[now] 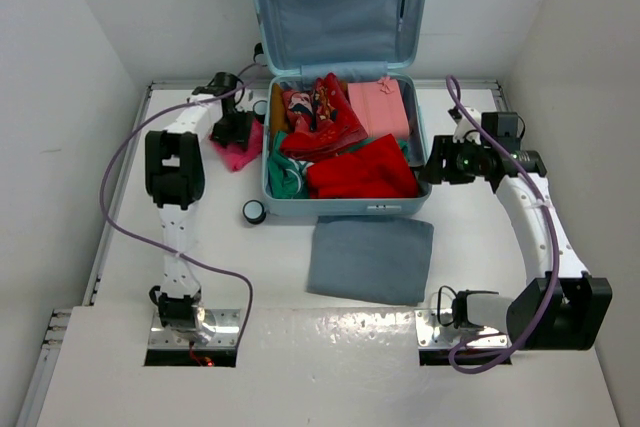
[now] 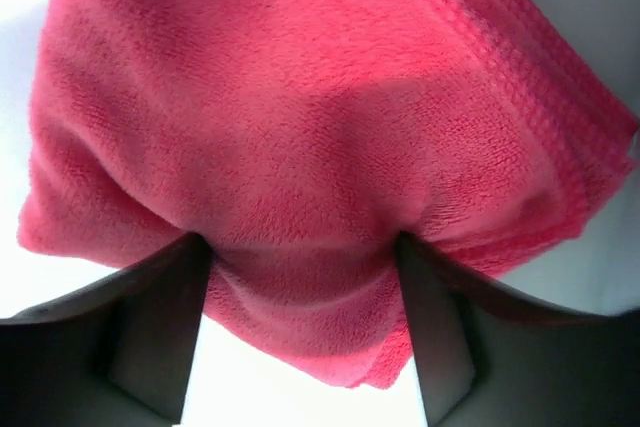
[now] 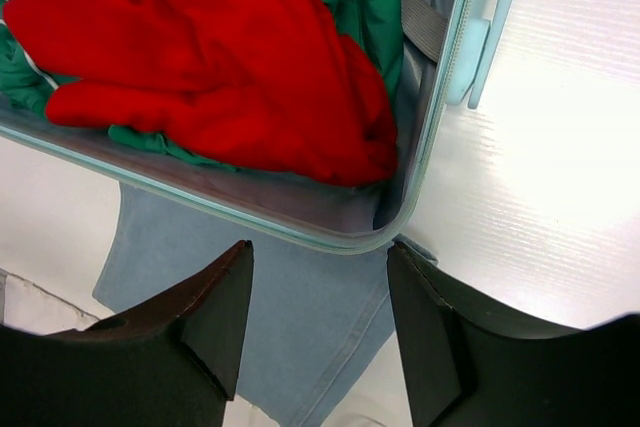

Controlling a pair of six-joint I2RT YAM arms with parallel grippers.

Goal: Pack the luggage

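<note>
The pale blue luggage (image 1: 345, 209) lies open at the table's back, its lid (image 1: 340, 7) standing upright. Inside it are red garments (image 1: 362, 172), a pink folded piece (image 1: 380, 107) and green cloth (image 1: 283, 179). My left gripper (image 1: 232, 135) is left of the case, closing on a pink towel (image 1: 240, 155); in the left wrist view the towel (image 2: 300, 127) bunches between the fingers of that gripper (image 2: 298, 247). My right gripper (image 1: 428, 169) is open and empty by the case's front right corner. In its wrist view that gripper (image 3: 318, 252) hangs over the rim (image 3: 250, 212) and a folded blue-grey denim piece (image 3: 290, 317).
The folded denim piece (image 1: 370, 259) lies in front of the case. Two black-and-white wheels (image 1: 254, 211) show on the case's left side. White walls close in the table on the left, back and right. Purple cables loop off both arms.
</note>
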